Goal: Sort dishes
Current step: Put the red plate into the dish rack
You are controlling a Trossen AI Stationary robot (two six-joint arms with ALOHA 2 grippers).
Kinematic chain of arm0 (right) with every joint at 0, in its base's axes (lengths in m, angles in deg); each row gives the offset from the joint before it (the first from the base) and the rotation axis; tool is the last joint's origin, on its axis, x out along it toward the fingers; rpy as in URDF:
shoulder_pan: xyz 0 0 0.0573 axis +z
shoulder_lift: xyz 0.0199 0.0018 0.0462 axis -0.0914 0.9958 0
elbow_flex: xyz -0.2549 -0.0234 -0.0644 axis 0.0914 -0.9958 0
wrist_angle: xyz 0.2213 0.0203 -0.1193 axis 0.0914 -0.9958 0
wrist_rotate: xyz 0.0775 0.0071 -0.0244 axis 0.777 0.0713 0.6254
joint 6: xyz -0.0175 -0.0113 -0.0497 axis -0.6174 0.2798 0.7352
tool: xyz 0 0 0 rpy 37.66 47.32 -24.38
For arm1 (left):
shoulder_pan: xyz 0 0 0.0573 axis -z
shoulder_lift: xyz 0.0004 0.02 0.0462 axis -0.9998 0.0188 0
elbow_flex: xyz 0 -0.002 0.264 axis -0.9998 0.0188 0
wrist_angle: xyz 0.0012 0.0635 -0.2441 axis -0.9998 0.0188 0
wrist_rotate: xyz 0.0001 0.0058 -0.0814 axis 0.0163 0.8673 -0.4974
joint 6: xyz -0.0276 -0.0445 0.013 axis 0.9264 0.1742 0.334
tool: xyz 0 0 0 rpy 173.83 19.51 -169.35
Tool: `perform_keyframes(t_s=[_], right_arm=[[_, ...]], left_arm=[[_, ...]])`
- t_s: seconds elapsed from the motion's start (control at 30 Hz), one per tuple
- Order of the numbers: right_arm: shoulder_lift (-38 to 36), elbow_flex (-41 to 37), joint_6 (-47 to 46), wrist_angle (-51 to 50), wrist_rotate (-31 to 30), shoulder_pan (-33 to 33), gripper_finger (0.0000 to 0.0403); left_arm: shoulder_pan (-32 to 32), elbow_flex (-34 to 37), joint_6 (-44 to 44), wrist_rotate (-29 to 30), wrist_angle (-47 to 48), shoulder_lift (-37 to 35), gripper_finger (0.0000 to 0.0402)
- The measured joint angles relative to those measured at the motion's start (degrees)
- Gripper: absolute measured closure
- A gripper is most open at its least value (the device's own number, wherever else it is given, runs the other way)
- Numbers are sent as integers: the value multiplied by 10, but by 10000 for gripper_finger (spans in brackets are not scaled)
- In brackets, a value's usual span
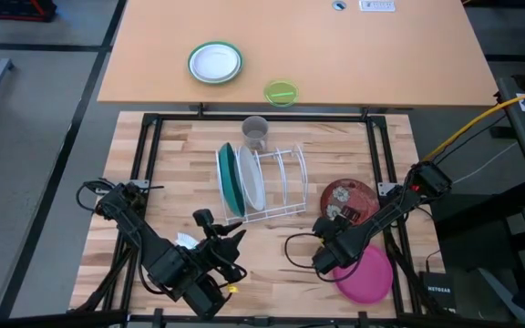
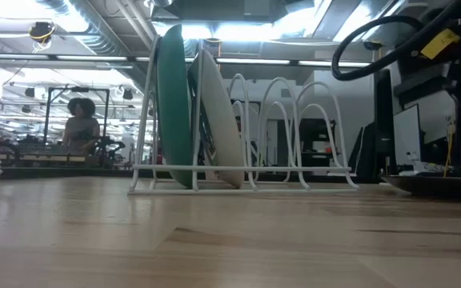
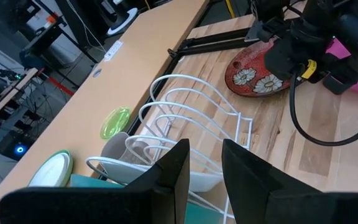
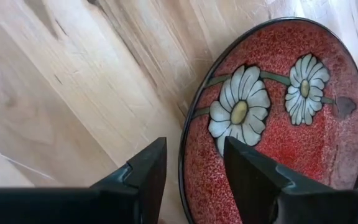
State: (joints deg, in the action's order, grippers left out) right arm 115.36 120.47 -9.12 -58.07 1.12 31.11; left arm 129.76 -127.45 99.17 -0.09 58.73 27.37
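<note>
Looking straight down, the high view shows the white wire rack point(image 1: 267, 187) at the middle of the worktop point(image 1: 171, 182), with the teal-green plate point(image 1: 228, 179) and the white plate point(image 1: 252, 178) standing upright in its left slots. Right of the rack lies the dark red flowered plate point(image 1: 352, 199), flat; nearer, at the right front, lies the magenta plate point(image 1: 367, 273). The right pincer point(image 1: 334, 228) hangs at the red plate's near rim; the left pincer point(image 1: 231, 244) waits near the rack's front. Only the right wrist view shows the right pincer point(image 4: 194, 165) spread, released, its fingers straddling the red plate's rim point(image 4: 272, 118). The left wrist view shows the left pincer point(image 3: 204, 168) parted and empty. Only the low view shows a person point(image 2: 81, 124) far behind.
</note>
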Motion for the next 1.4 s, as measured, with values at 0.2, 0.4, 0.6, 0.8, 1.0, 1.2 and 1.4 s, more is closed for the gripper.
perform_keyframes(t_s=[0.2, 0.4, 0.6, 0.8, 1.0, 1.2, 1.4], right_arm=[[2, 0, -12, 5, -21, 0, 240], [31, 0, -12, 5, -18, 0, 240], [81, 0, -9, 4, -3, 0, 240], [114, 2, -8, -4, -4, 0, 240], [137, 3, -8, -12, -9, 1, 240], [142, 0, -8, -38, -19, 1, 262], [143, -1, -8, -41, -17, 0, 338]], left_arm=[[0, 0, 5, 0, 0, 0, 318], [0, 0, 9, 0, -6, 0, 318], [-1, 0, 10, 0, -11, 0, 318], [-2, 0, 0, 0, -16, 0, 318], [-2, 0, -2, 0, -16, 0, 318], [-2, 0, -3, 0, -16, 0, 318], [-2, 0, -12, 0, -16, 0, 318]])
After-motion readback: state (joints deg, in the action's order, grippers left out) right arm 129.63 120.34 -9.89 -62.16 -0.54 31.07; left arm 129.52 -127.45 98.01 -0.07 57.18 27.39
